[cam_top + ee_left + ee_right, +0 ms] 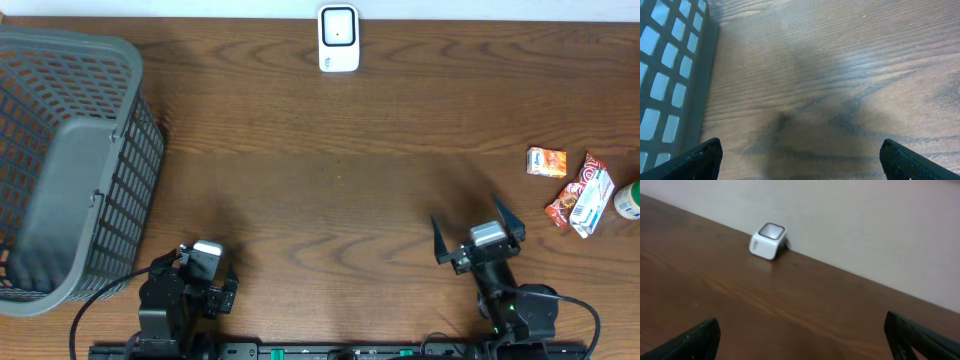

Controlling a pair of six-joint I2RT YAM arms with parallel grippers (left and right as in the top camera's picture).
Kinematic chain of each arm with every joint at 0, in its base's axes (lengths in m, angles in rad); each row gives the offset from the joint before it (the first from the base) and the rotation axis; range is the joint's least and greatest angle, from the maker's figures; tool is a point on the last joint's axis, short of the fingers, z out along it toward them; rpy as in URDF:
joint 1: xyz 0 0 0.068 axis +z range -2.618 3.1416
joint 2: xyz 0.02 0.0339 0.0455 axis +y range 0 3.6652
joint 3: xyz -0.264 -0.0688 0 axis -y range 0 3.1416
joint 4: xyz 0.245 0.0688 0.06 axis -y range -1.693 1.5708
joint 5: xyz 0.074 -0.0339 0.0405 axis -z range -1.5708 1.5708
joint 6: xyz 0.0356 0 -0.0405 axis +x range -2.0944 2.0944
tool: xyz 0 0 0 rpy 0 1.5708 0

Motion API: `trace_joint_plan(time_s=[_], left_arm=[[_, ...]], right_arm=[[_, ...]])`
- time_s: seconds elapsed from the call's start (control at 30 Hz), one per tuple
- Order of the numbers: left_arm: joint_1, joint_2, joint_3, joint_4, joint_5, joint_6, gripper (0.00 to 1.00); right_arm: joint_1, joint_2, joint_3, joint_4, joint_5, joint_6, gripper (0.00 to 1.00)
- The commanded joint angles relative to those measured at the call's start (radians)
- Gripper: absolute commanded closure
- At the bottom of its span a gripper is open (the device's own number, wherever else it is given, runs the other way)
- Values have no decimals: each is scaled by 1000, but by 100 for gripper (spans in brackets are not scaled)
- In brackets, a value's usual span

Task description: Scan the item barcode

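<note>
left arm (160, 305): black, blocky links and joints
left gripper (800, 150): black body, pale silver-grey block on top
left fingers (700, 160): matte black wedges, finely textured pads
left cable (95, 300): thin, black, looping off the arm's base
right arm (525, 312): black, rounded joint housing, small green light
right gripper (464, 208): silver-grey block on a black body
right fingers (440, 242): black, long, tapering to points
right cable (585, 305): thin, black, curved
base rail (320, 352): black bar with green marks, along the tabletop's near edge
</note>
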Motion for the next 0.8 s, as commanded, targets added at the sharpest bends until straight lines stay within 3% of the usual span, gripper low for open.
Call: trace_joint_plan(time_s=[0.0,0.77], left_arm=[[4,-6,-37,-40,6,2,2],[4,-6,-37,-40,6,2,2]], right_arm=[[-22,-11,-3,-7,-10,45,1],[-27,-11,-3,-7,-10,63,1]])
